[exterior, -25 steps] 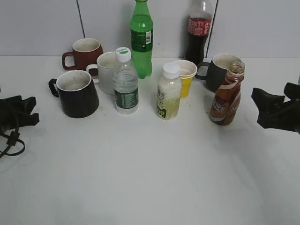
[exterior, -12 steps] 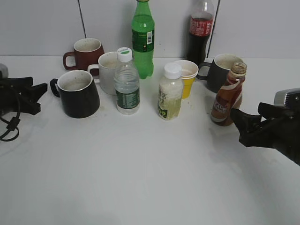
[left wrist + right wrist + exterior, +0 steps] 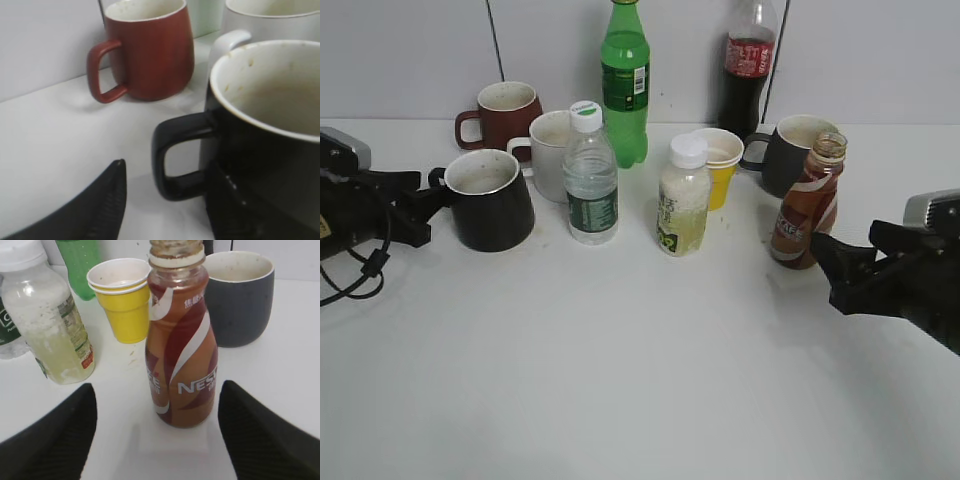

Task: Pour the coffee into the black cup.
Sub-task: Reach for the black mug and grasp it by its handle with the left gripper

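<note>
My right hand (image 3: 157, 440) was spread either side of the capless brown Nescafe coffee bottle (image 3: 181, 347), not touching; left hand (image 3: 165, 200) spread at glossy black mug's (image 3: 260, 145) loop handle.

white tabletop (image 3: 620, 380); pale grey panelled wall (image 3: 400, 50) behind, dark vertical seams; soft even light.

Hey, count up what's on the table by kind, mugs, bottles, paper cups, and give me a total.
Mugs: 4 (black, dark red, white, dark grey)
Bottles: 5 (water, green soda, cola, pale drink, Nescafe coffee)
Yellow paper cups: 1 stack
Total: 10
</note>
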